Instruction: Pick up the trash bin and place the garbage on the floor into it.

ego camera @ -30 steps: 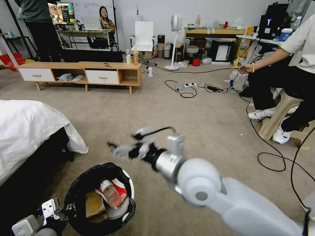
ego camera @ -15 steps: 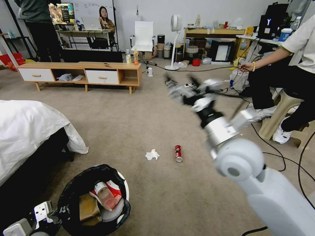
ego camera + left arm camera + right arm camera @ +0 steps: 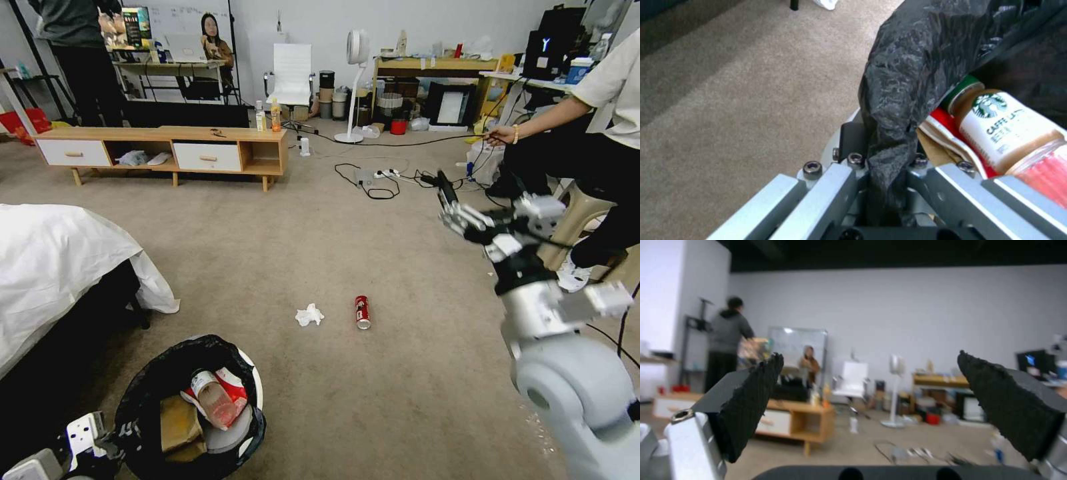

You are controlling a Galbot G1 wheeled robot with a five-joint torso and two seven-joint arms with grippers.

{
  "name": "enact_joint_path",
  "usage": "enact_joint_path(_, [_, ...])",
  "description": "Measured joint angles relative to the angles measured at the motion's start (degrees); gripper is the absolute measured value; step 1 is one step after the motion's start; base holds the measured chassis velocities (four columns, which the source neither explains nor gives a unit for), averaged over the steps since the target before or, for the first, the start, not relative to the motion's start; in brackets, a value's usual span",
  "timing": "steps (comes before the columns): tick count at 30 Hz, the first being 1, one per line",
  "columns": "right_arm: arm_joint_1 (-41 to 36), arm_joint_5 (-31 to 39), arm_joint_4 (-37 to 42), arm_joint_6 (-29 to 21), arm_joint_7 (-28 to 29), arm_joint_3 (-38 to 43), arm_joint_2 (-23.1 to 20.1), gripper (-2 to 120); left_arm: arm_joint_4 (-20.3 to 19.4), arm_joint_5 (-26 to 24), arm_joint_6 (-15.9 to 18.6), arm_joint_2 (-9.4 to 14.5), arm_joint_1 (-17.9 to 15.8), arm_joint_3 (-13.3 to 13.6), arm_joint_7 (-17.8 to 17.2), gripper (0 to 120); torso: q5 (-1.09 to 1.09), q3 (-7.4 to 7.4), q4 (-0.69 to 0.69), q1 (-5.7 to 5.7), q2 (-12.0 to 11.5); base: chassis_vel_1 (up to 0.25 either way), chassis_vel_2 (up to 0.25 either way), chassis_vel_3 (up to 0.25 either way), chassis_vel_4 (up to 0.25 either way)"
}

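The trash bin (image 3: 257, 390), white with a black bag (image 3: 907, 73) over its rim, hangs at the lower left. My left gripper (image 3: 107, 437) is shut on its bagged rim (image 3: 887, 160). Inside lie a green-capped bottle (image 3: 1005, 130), a red-white wrapper (image 3: 947, 131) and brown paper (image 3: 177, 420). On the floor (image 3: 320, 233) a red can (image 3: 362, 311) lies beside a crumpled tissue (image 3: 309, 315). My right gripper (image 3: 457, 207) is raised far right of them, open, its black pads (image 3: 753, 400) wide apart with nothing between.
A bed with a white sheet (image 3: 53, 267) stands at the left. A low wooden cabinet (image 3: 167, 150) stands at the back. A seated person's stool (image 3: 573, 223) and black cables (image 3: 553, 327) lie at the right, and a power strip (image 3: 387, 175) beyond.
My right arm has swung from above the bin up and over to the right, uncovering the can and the tissue. The left gripper still grips the bin.
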Motion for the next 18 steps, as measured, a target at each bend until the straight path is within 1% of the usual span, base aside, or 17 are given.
enact_joint_path(2, [-6.77,-5.26,0.57,1.11,-0.22,1.69,1.73,99,-0.34,0.18,-0.01,0.05,0.13,0.25,0.0,2,0.0,0.0,-0.02,0.0,0.0,0.0,0.0,0.0,0.0])
enact_joint_path(3, [-6.77,-5.26,0.57,1.11,-0.22,1.69,1.73,99,-0.34,0.18,-0.01,0.05,0.13,0.25,0.0,2,0.0,0.0,-0.02,0.0,0.0,0.0,0.0,0.0,0.0])
enact_joint_path(4, [-9.82,-8.28,1.01,1.9,-0.39,1.98,2.74,98,-0.36,0.7,-0.08,0.06,0.12,0.35,0.12,2,-0.01,0.0,-0.01,0.0,0.0,0.0,0.0,0.0,0.0])
enact_joint_path(6, [-13.41,-12.06,1.52,2.89,-0.43,2.1,4.52,99,-0.38,1.23,-0.22,0.07,0.12,0.64,0.17,2,-0.01,0.0,-0.01,0.0,0.0,0.0,0.0,0.0,0.0])
enact_joint_path(9, [-15.36,-13.81,1.63,3.77,-0.41,2.16,5.72,100,-0.48,1.32,-0.24,0.08,0.19,0.78,0.24,2,-0.02,0.0,0.01,0.0,0.0,0.0,0.0,0.0,0.0])
enact_joint_path(11, [-18.94,-16.85,1.79,5.46,-0.04,2.21,8.02,100,-0.89,1.66,-0.34,0.11,0.37,0.94,0.41,2,-0.01,0.0,0.0,0.0,0.0,0.0,0.0,0.0,0.0])
enact_joint_path(12, [-18.94,-16.85,1.79,5.46,-0.04,2.21,8.02,100,-0.89,1.66,-0.34,0.11,0.37,0.94,0.41,2,-0.01,0.0,0.0,0.0,0.0,0.0,0.0,0.0,0.0])
enact_joint_path(14, [-21.64,-19.17,1.6,7.08,0.15,2.22,10.3,100,-1.4,1.78,-0.37,0.07,0.58,1.1,0.49,2,-0.02,0.0,-0.01,0.0,0.0,0.0,0.0,0.0,0.0])
enact_joint_path(17, [-22.56,-19.99,1.3,7.98,0.11,2.24,11.49,100,-1.62,1.78,-0.38,-0.02,0.65,1.16,0.51,2,-0.01,0.0,-0.01,0.0,0.0,0.0,0.0,0.0,0.0])
enact_joint_path(18, [-23.5,-21.08,0.9,9.02,0.07,2.23,12.85,100,-1.77,1.79,-0.43,-0.07,0.73,1.26,0.54,2,0.0,0.0,0.01,0.0,0.0,0.0,0.0,0.0,0.0])
